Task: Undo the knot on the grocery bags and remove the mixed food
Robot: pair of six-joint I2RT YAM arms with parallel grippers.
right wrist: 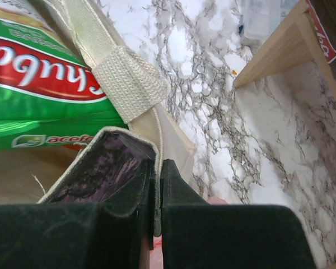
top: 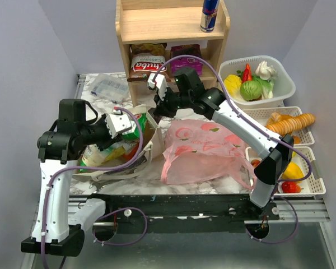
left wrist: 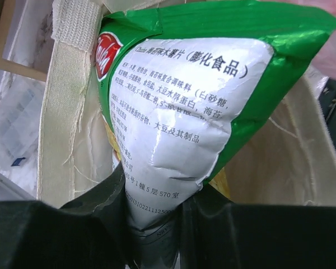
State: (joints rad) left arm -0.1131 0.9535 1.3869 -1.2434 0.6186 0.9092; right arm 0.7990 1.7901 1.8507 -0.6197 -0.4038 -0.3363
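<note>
The beige canvas tote [top: 151, 140] lies on the marble table with its mouth held up. My left gripper [top: 129, 128] [left wrist: 157, 221] is shut on the bottom corner of a green-and-white snack bag [top: 135, 124] [left wrist: 185, 101], which sits in the tote's mouth. My right gripper [top: 156, 108] [right wrist: 158, 179] reaches across from the right and is shut on the tote's rim [right wrist: 131, 140], next to its woven handle [right wrist: 123, 78]. The pink plastic bag [top: 204, 148] lies flat to the right of the tote. I cannot make out the knot.
A white basket [top: 280, 78] at the back right holds a green cabbage, a red pepper and a pale mushroom. Trays [top: 311, 188] with more food line the right edge. The wooden shelf [top: 173, 25] behind carries a drink can [top: 209, 14] and a brown chip bag [top: 145, 63].
</note>
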